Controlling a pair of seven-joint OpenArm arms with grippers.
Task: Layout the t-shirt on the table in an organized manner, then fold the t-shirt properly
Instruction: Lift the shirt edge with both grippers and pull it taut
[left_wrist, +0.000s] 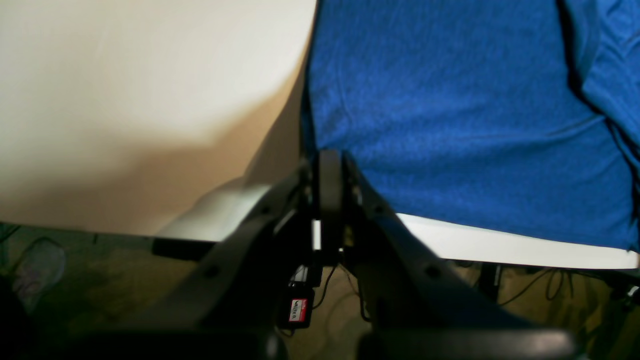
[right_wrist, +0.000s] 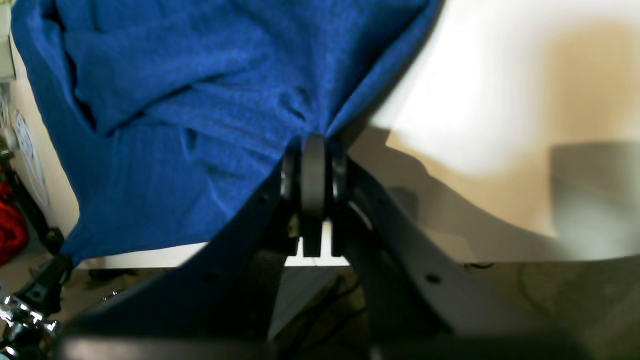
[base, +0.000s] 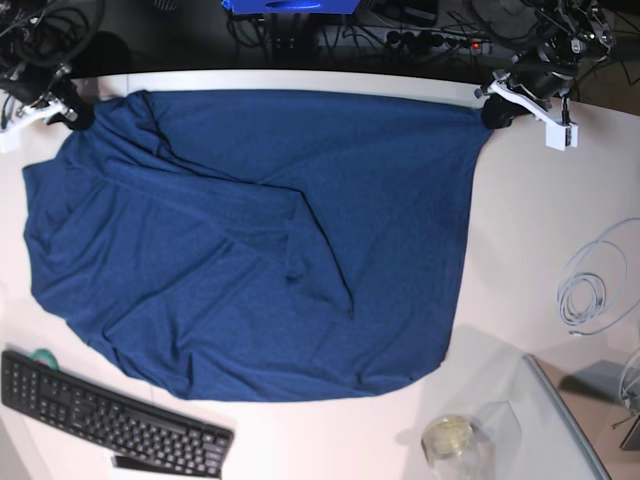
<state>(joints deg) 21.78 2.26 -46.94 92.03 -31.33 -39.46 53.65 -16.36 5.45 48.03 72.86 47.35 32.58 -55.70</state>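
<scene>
Across the wide smooth white table (base: 520, 230) lay the large plain navy-blue knit t-shirt (base: 250, 250), spread broadly from the far edge toward the near side, with a long diagonal fold ridge running through its middle and looser rumpling on the side nearer the right arm. Its far hem ran along the table's curved far edge. At one far corner of the cloth, the left gripper (left_wrist: 330, 165) sat with its black jaws pressed together, pinching the shirt's edge right where the fabric met the bare tabletop. At the opposite far corner, the right gripper (right_wrist: 314, 150) was likewise clamped tight on the cloth, which gathered into creases fanning out from the pinch point. Both corners rested close to the table's far rim.

Near the front of the table, a black keyboard (base: 110, 415) lay at an angle just beyond the shirt's near hem, apart from it. A clear round jar (base: 448, 440) stood further along, and a coil of white cable (base: 595, 285) rested well clear of the cloth.
</scene>
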